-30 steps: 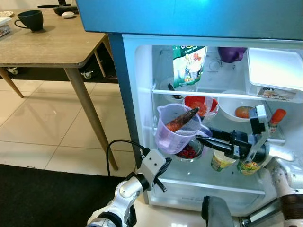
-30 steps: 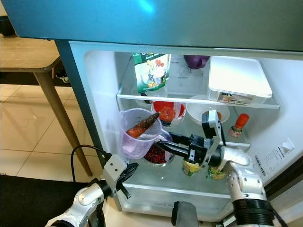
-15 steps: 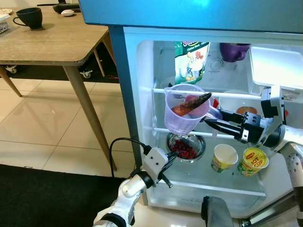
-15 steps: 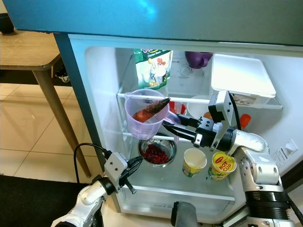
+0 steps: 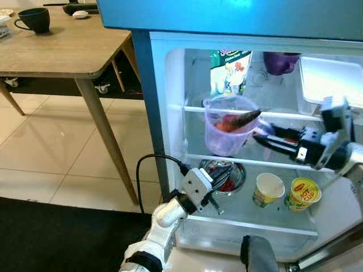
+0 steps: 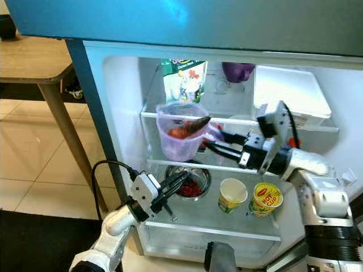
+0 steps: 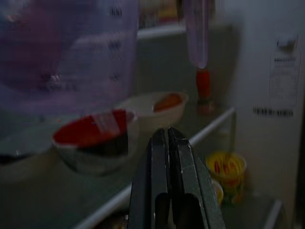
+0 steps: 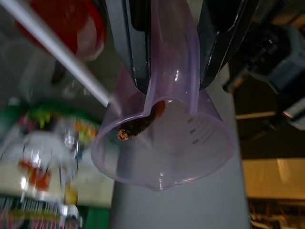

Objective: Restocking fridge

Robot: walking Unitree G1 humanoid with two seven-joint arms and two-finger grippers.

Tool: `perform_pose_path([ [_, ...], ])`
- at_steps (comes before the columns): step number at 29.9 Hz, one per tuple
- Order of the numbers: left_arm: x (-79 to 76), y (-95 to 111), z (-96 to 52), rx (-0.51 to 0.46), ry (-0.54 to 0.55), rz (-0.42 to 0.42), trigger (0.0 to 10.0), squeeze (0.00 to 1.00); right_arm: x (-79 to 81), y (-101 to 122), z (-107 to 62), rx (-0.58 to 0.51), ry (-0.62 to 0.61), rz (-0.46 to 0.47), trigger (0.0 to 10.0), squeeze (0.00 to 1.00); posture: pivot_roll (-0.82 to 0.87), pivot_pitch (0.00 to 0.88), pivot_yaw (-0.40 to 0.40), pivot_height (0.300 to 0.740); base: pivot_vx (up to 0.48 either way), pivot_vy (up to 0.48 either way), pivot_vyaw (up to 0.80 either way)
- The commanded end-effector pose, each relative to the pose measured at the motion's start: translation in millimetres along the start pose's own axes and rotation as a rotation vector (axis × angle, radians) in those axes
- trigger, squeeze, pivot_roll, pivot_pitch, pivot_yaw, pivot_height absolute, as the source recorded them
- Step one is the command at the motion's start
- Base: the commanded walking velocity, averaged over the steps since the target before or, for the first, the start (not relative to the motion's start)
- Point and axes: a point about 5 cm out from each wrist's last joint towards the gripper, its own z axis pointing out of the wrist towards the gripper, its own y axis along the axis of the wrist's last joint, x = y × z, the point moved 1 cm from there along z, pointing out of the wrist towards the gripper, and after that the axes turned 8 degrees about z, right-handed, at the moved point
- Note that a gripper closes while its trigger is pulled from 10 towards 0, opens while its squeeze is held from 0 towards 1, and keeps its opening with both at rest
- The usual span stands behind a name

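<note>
purple plastic measuring jug [image 5: 229,124] with a carrot [image 5: 237,120] inside hangs in the open fridge [image 5: 170,102] before the middle shelf [image 6: 187,165], its handle clamped by the right gripper [image 6: 211,141]. left gripper [image 5: 222,171], fingers together, sits by the berry bowl [image 5: 224,175] below.

Translucent lilac plastic measuring jug [image 5: 228,126], orange-red carrot [image 5: 235,120] inside. Yellow-red printed noodle cup [image 5: 303,193]. Purple mug [image 5: 280,61]. Green-white printed pouch [image 5: 229,69]. Dark green cup [image 5: 35,20] on brown wood surface [image 5: 57,48].
</note>
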Motion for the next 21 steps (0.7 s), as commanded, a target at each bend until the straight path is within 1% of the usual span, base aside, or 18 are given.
perform_pose_path([
  [1,-2.4,1.2,1.0,-0.005,0.007,-0.025,10.0,0.00,0.1,13.5,-1.8,-0.044,0.012,-0.014,10.0,0.00,-0.10,0.000,-0.018,0.484,0.000,0.000,0.00],
  [6,-0.5,4.4,1.5,-0.018,0.020,-0.025,10.0,0.00,-2.6,21.6,-2.6,-0.076,-0.002,-0.018,10.0,0.00,-0.09,0.000,-0.017,0.484,0.000,0.000,0.00],
  [11,1.8,8.5,1.2,-0.027,0.042,-0.039,10.0,0.00,-13.9,27.4,-3.7,-0.052,-0.111,-0.047,10.0,0.00,-0.09,0.000,-0.016,0.484,0.000,0.000,0.00],
  [17,5.2,11.7,2.4,-0.035,0.069,-0.051,10.0,0.00,-24.0,33.6,-3.7,-0.033,-0.211,-0.020,10.0,0.00,-0.10,0.000,-0.014,0.484,0.000,0.000,0.00],
  [18,5.2,11.7,2.4,-0.035,0.069,-0.051,10.0,0.00,-24.0,33.6,-3.7,-0.033,-0.211,-0.020,10.0,0.00,-0.10,0.000,-0.014,0.484,0.000,0.000,0.00],
  [21,4.6,11.6,2.6,-0.030,0.070,-0.056,10.0,0.00,-29.4,39.5,-3.0,-0.007,-0.267,-0.027,10.0,0.00,-0.10,0.000,-0.016,0.484,0.000,0.000,0.00],
])
